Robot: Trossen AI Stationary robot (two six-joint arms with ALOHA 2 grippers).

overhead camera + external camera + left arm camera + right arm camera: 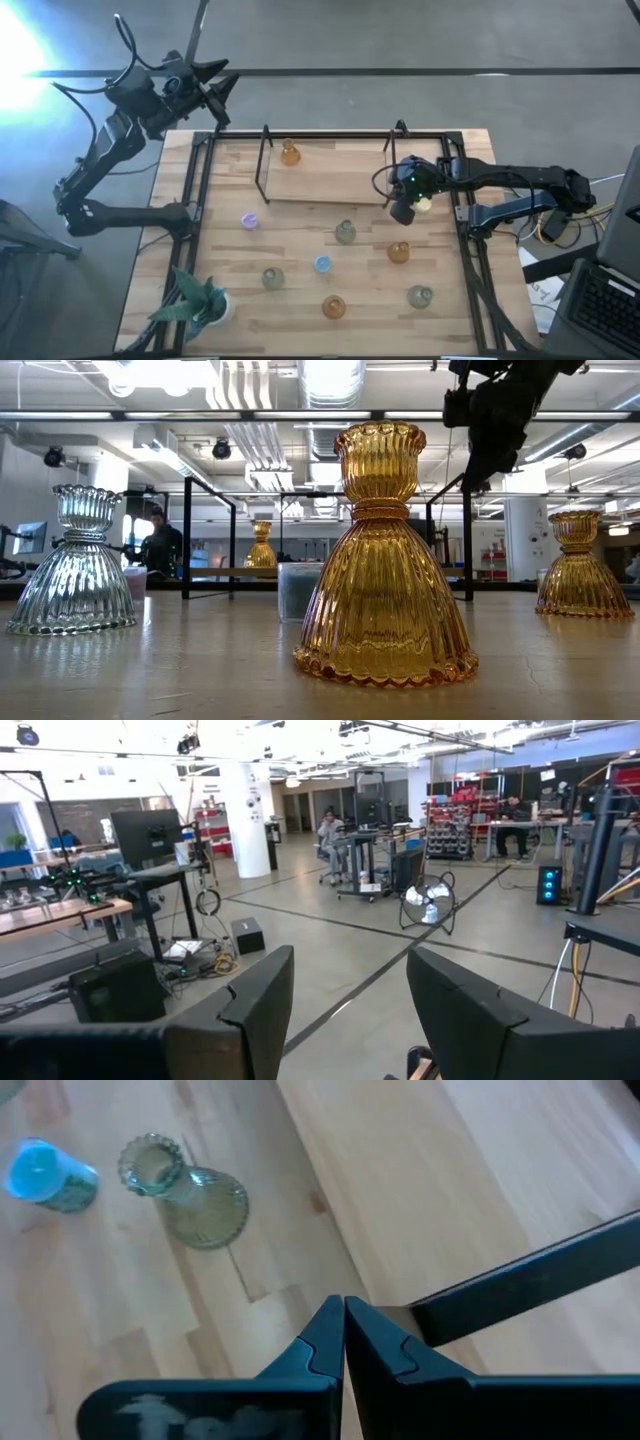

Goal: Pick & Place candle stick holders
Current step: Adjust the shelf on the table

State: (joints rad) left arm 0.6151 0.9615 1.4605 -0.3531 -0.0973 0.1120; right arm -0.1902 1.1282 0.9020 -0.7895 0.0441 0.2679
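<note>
Candle stick holders, small ribbed translucent glass pieces, stand scattered over the wooden desk (pixel 300 300). One amber holder (pixel 290 153) already sits on the raised wooden shelf (pixel 330 175) at the desk's far side. The rest, among them an amber one (pixel 249 221) and a grey-green bulbous one (pixel 345 232), stand well apart on the desk.

Right tool (pixel 402 213) hangs near the shelf's corner, fingers pressed together, nothing held. Left tool (pixel 215 85) is parked off the desk, fingers apart, empty.

Risk: descending with fingers together would knock over a holder. Ribbed glass may slip or roll. The shelf's black frame (pixel 264 160) could snag the arm.
</note>
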